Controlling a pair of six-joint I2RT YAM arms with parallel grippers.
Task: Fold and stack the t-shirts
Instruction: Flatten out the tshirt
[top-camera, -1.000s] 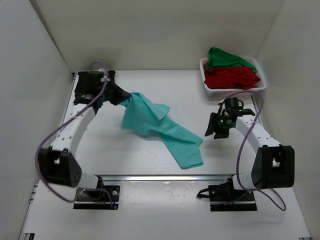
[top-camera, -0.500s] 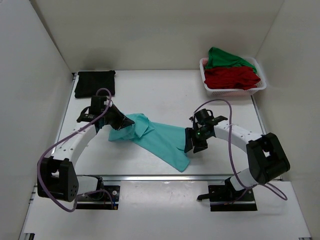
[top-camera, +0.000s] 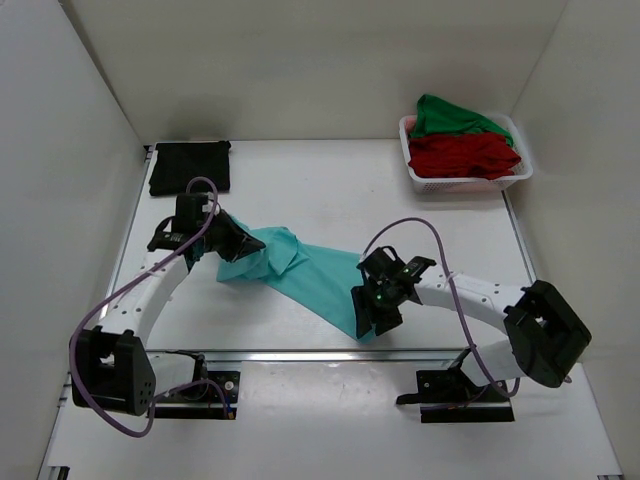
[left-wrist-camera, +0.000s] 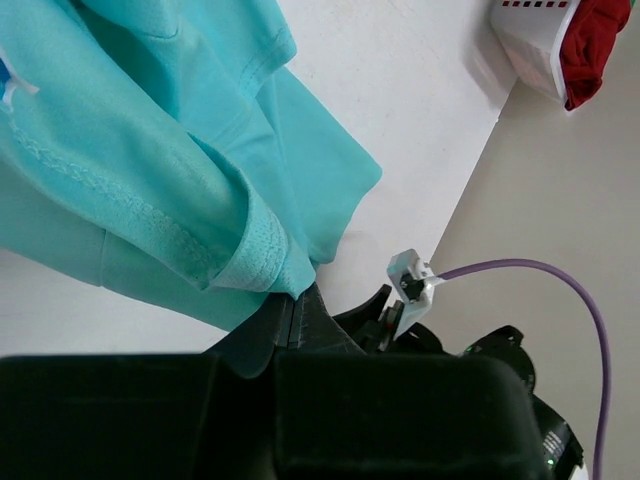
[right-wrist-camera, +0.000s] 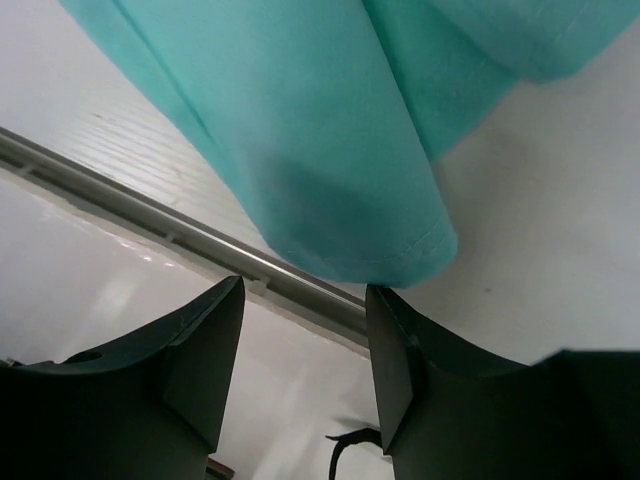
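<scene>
From the top camera, we see a white table (top-camera: 350, 185) walled on three sides. A teal t-shirt (top-camera: 310, 272) lies crumpled in a diagonal band across the near middle. The left gripper (top-camera: 250, 240) is clenched on the shirt's bunched left end. The right gripper (top-camera: 372, 312) sits at the shirt's near, lower end, by the table's front edge. A black t-shirt (top-camera: 190, 165) lies folded flat in the far left corner. At far right, a white lattice basket (top-camera: 465, 182) holds a green t-shirt (top-camera: 450, 115) behind a red t-shirt (top-camera: 465, 155).

From the left wrist camera, the left gripper (left-wrist-camera: 297, 300) pinches a ribbed edge of the teal t-shirt (left-wrist-camera: 150, 160), its jaws closed tight on the cloth. A small white neck label (left-wrist-camera: 8, 88) with a blue mark shows at the left edge; we cannot read any writing on it. The basket (left-wrist-camera: 530, 40) and red t-shirt (left-wrist-camera: 595, 40) sit at the top right corner. A purple cable (left-wrist-camera: 530, 268) curves across the lower right.

From the right wrist camera, the right gripper (right-wrist-camera: 305, 290) is released, its two dark fingers (right-wrist-camera: 205, 365) spread wide. The hemmed corner of the teal t-shirt (right-wrist-camera: 330, 150) hangs just above the gap, beside a metal rail (right-wrist-camera: 150, 215) along the table edge.
</scene>
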